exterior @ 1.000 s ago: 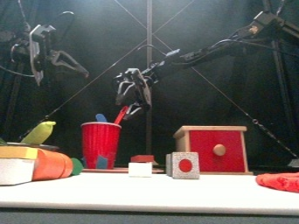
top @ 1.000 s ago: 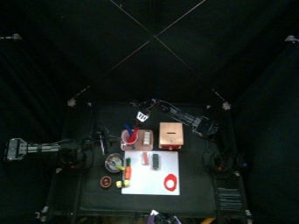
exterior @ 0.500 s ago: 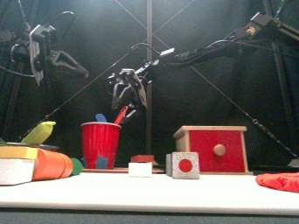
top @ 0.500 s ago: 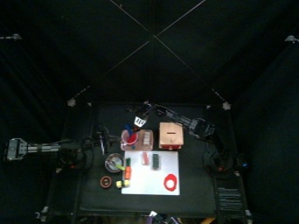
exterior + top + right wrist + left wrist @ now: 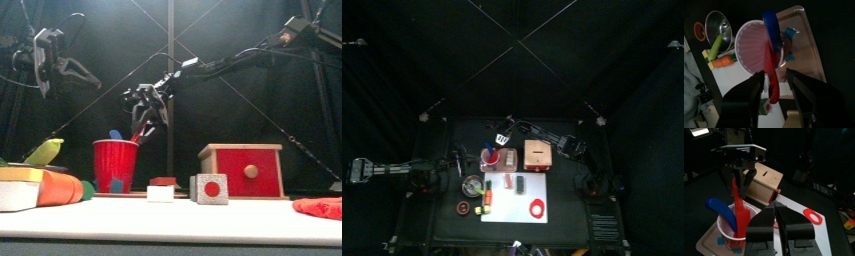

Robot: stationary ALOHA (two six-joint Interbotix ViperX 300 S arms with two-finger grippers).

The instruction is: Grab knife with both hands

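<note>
Lowered right pincer [image 5: 778, 82] straddles knife [image 5: 771, 60]; front hides gap.

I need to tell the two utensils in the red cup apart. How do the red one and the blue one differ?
The red utensil is narrow and leans to the right over the rim; the blue utensil is broader, rounded at the top, and leans to one side. The right gripper straddles the red utensil's top with open jaws; nothing is at the blue one. Both sit in the red cup.
</note>
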